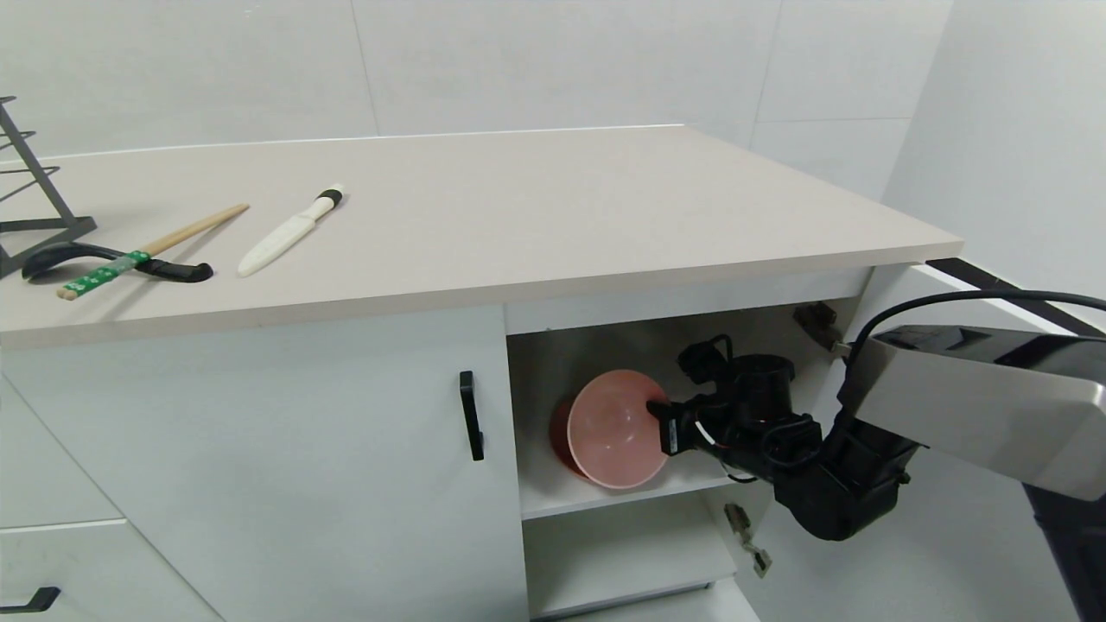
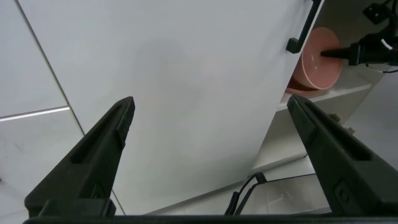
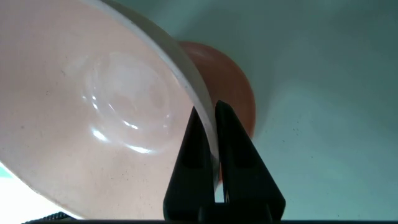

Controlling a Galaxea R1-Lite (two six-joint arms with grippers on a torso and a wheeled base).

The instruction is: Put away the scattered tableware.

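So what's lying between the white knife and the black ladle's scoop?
A wooden stick with a green patterned end, crossing the ladle handle, in the head view.

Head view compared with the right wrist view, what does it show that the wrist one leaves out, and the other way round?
Head view adds: the countertop with a white knife, a wooden-handled utensil and a black ladle lying on it, the closed door's black handle, and the open cabinet's shelf.
Right wrist view adds: the fingers pinched on either side of the pink bowl at its rim, and the glare on its inner bottom.
Shared: the right gripper holding the pink bowl tilted inside the cabinet, with a redder bowl behind it.
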